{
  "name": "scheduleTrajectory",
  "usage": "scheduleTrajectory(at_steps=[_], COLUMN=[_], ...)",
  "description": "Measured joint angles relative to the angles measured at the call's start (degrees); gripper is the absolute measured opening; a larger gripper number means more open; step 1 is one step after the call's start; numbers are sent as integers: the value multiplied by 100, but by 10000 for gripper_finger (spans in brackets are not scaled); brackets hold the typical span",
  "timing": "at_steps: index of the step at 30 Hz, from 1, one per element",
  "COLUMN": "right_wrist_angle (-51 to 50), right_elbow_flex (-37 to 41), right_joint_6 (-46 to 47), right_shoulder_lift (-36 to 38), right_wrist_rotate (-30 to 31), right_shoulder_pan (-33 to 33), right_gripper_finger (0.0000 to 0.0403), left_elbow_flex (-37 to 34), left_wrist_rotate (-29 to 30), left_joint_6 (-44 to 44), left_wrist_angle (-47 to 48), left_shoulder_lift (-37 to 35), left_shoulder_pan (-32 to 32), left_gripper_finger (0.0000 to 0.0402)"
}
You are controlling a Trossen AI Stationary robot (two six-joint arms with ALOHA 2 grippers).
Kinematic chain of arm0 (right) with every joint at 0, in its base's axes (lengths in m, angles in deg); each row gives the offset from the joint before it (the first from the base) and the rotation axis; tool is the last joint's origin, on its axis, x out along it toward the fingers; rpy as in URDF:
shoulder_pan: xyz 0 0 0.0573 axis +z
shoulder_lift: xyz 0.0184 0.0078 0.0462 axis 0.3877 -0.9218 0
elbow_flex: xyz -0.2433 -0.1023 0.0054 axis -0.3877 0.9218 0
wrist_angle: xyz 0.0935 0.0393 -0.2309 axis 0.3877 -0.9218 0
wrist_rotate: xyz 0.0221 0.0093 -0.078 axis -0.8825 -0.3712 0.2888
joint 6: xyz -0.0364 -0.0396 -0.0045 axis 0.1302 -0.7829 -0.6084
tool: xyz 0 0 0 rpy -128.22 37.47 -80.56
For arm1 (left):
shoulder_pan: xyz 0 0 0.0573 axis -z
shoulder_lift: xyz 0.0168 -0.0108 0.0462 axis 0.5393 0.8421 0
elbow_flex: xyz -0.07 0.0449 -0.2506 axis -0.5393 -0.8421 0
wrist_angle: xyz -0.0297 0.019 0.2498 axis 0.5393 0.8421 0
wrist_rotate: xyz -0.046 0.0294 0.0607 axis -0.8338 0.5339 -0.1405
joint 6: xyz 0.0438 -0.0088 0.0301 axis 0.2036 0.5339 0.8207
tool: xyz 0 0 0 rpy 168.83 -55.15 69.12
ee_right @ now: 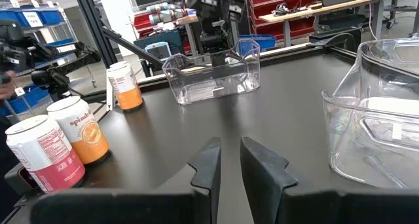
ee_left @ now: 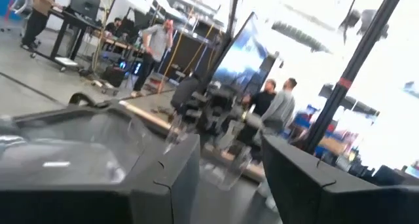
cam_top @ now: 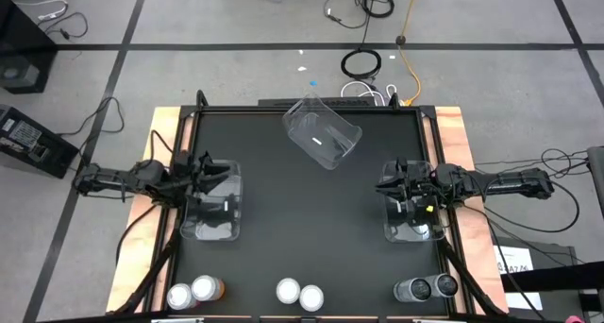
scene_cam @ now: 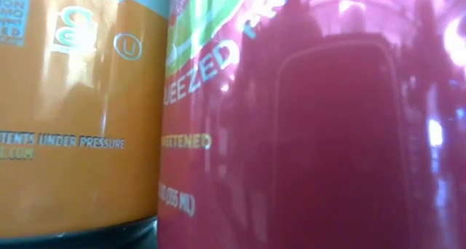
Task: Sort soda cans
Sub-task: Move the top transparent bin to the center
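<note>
Crowding the table-level lens: showing an orange can point(scene_cam: 73, 111) and a red can point(scene_cam: 313, 132), upright, their edges meeting in this view, with printed lettering partly readable.

Looking down from above: showing six cans standing upright in three pairs along the front edge of the black table point(cam_top: 302, 229). Placing the orange pair point(cam_top: 192, 292) at the front left, the orange and red pair point(cam_top: 299, 293) at the front middle, and the dark pair point(cam_top: 427, 287) at the front right. Leaving all six outside the bins, each pair well apart from the next.

Showing three clear bins: left bin point(cam_top: 212, 210) near the left edge, right bin point(cam_top: 413, 224) near the right edge, and a tilted bin point(cam_top: 323, 132) lying askew near the back middle.

Reaching in from the left side: left gripper point(ee_left: 229, 158) hovering over the left bin, fingers spread wide apart, holding nothing.

Reaching in from the right side: right gripper point(ee_right: 229, 152) hovering over the right bin, fingers drawn nearly together with only a slim gap between them, gripping nothing, pointing across the table toward the left bin.

Glimpsing people point(ee_left: 281, 106) standing in the room beyond the table.
</note>
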Motion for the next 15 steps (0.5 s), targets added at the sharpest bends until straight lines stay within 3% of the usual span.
scheduleTrajectory(at_steps=[7, 15], right_wrist_angle=[0, -2], right_elbow_flex=[0, 0], right_joint_6=[0, 0], right_shoulder_lift=[-1, 1], right_wrist_rotate=[0, 0], right_shoulder_pan=[1, 1], right_gripper_finger=[50, 50], left_elbow_flex=[672, 1605], left_wrist_rotate=[13, 63], left_joint_6=[302, 726], left_wrist_angle=[306, 487], left_shoulder_lift=[310, 1912], left_shoulder_pan=[-1, -1], left_gripper_finger=[168, 155])
